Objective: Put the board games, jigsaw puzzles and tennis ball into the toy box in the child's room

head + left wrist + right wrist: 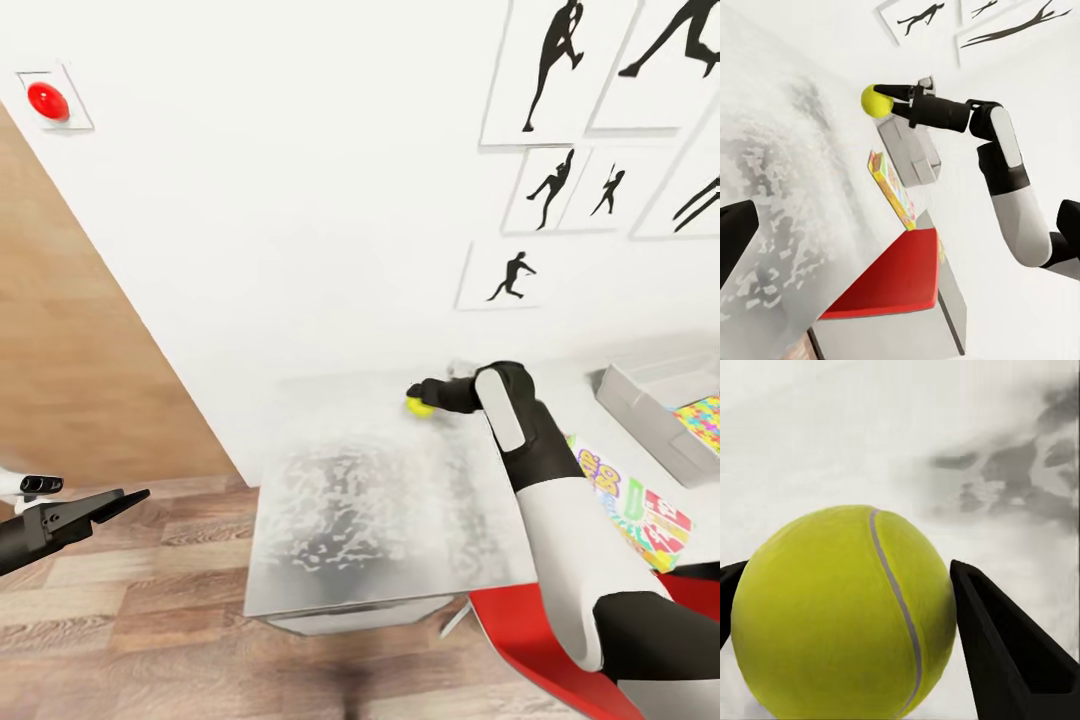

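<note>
The tennis ball (420, 407) sits at the back of the table's lower wing (370, 510), close to the wall. My right gripper (418, 398) is shut on it, one black finger (1005, 645) pressed against each side of the ball (840, 615). The left wrist view shows the same grip on the ball (875, 100). At the right edge, the pale grey toy box (645, 415) holds a jigsaw puzzle (703, 418). The Skip-Bo board game (640, 505) lies flat on the desk beside my right arm. My left gripper (135, 497) hangs open over the floor, far left.
A red swivel chair (540, 640) stands under my right arm by the desk's front edge. The white wall carries black player prints (512, 275) and a red button (48, 100). Wood-plank floor (150, 600) lies left of and in front of the desk.
</note>
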